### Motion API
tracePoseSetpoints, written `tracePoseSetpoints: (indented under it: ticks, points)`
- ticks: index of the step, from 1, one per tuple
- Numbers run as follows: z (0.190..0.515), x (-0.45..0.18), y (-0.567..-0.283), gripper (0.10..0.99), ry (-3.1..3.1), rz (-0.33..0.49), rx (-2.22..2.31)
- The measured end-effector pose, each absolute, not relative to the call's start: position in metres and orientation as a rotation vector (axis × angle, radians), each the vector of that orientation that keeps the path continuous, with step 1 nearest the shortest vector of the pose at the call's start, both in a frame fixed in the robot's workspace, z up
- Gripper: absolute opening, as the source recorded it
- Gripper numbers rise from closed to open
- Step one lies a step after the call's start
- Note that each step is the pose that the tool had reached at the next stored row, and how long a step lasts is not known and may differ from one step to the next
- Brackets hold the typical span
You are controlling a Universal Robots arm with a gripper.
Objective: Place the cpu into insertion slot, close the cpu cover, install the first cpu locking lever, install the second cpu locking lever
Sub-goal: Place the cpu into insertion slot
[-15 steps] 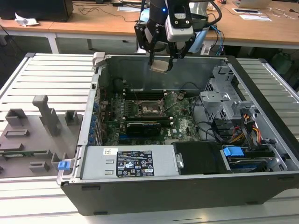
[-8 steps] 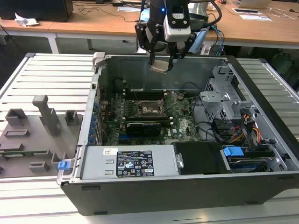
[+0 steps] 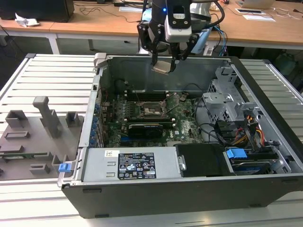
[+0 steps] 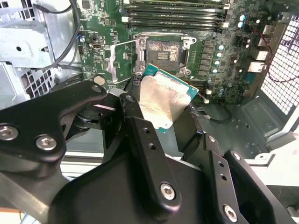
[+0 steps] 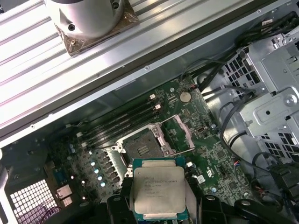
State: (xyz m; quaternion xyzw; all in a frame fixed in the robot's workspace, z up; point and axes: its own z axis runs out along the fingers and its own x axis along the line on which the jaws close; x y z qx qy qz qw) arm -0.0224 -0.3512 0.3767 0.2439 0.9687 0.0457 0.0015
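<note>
My gripper (image 3: 163, 62) hangs over the back part of the open computer case, shut on the cpu (image 3: 161, 66), a flat square chip with a pale metal top. Both wrist views show the cpu (image 4: 163, 95) (image 5: 158, 191) clamped by its edges between the black fingers (image 4: 133, 109). Well below it, on the green board, lies the insertion slot (image 3: 152, 109) (image 4: 164, 50) (image 5: 142, 142), open with its pin field bare. The cpu cover (image 4: 120, 63) (image 5: 181, 133), a thin metal frame, is swung open beside the slot. The cpu is clear of the slot.
A black expansion card (image 3: 144, 128) lies in front of the slot, and memory slots (image 4: 173, 14) run along its other side. A power supply (image 3: 125, 165) fills the case front. A metal drive cage (image 3: 222, 101) and cables stand at the exterior view's right. A grey fixture tray (image 3: 33, 137) lies outside on the left.
</note>
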Motion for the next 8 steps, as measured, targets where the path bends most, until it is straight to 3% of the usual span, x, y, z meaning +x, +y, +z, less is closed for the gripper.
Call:
tracePoseSetpoints:
  ticks: [8]
  points:
    - [0.3767,-0.0224,-0.3512,0.529,3.022,0.143,0.828]
